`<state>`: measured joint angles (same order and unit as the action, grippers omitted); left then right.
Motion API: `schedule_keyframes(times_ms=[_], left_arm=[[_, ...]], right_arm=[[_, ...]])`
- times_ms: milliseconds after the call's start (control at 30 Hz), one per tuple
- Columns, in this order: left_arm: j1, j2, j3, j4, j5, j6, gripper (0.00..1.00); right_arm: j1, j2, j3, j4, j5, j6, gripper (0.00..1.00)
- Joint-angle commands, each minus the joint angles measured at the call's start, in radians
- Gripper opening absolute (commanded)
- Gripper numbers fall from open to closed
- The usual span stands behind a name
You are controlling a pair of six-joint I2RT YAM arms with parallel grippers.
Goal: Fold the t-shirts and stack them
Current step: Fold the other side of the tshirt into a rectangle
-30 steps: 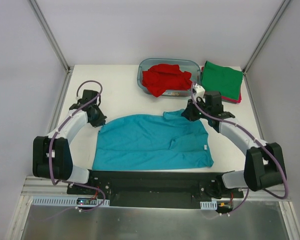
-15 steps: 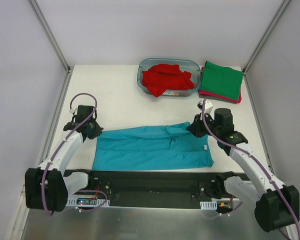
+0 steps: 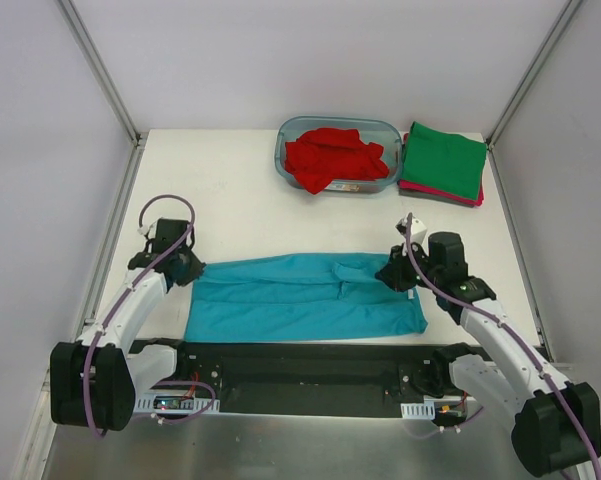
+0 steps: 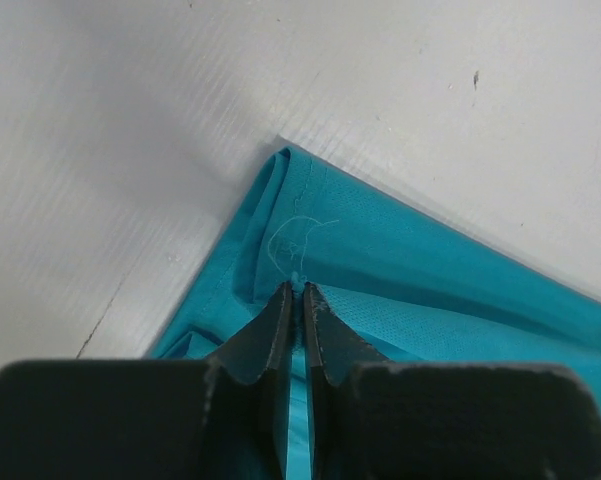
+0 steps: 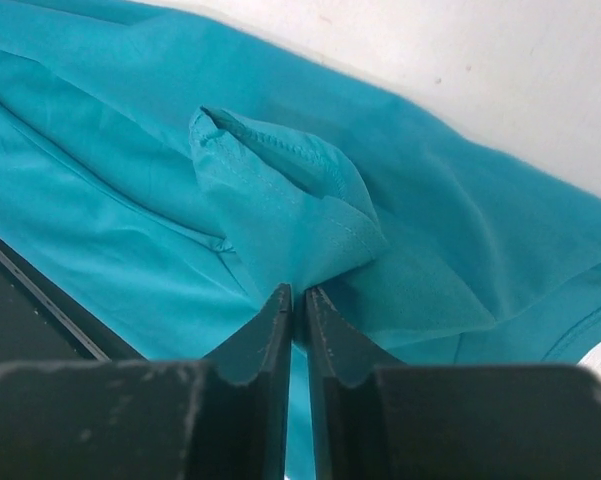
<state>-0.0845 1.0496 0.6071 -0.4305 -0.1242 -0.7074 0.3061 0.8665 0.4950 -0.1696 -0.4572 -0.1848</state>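
The teal shirt [image 3: 300,300] lies at the 6 o'clock side of the tabletop [image 3: 240,190], just ahead of the arm bases. It is folded over on itself into a long, low band running from 9 to 3 o'clock. Its upper layer is narrower than the lower, and a crease and a small hump of cloth sit near the middle of the far edge. The cloth is plain and matte, with soft wrinkles.

The left gripper [image 3: 188,268] sits at the band's 9 o'clock end, clenched to a sliver on the folded corner; a loose loop of thread shows at its tips in the left wrist view. The right gripper [image 3: 390,275] is at the 3 o'clock end, pinching a puckered, stitched hem that rises into a small peak.

At 12 to 1 o'clock a red shirt [image 3: 330,155] lies crumpled in a clear bluish tub [image 3: 380,128], spilling over its near rim. Just beside the tub, at 2 o'clock, a green shirt [image 3: 442,160] lies folded square on a magenta shirt [image 3: 450,197], of which only an edge shows.
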Motion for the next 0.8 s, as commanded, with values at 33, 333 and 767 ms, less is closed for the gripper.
schedule_keyframes(times_ms=[33,333,767], left_arm=[[-0.001,-0.006,-0.033,0.006,-0.014,-0.018,0.14],[0.002,-0.235,-0.093,-0.125,-0.253,-0.168,0.89],[-0.011,-0.133,0.057,0.063,0.259,-0.027,0.99]], right_arm=[[0.011,-0.038,-0.038,-0.028,0.015,0.099,0.18],[0.01,-0.28,-0.124,-0.355,0.038,0.416,0.37],[0.01,-0.203,0.115,-0.282,0.074,0.268,0.96]])
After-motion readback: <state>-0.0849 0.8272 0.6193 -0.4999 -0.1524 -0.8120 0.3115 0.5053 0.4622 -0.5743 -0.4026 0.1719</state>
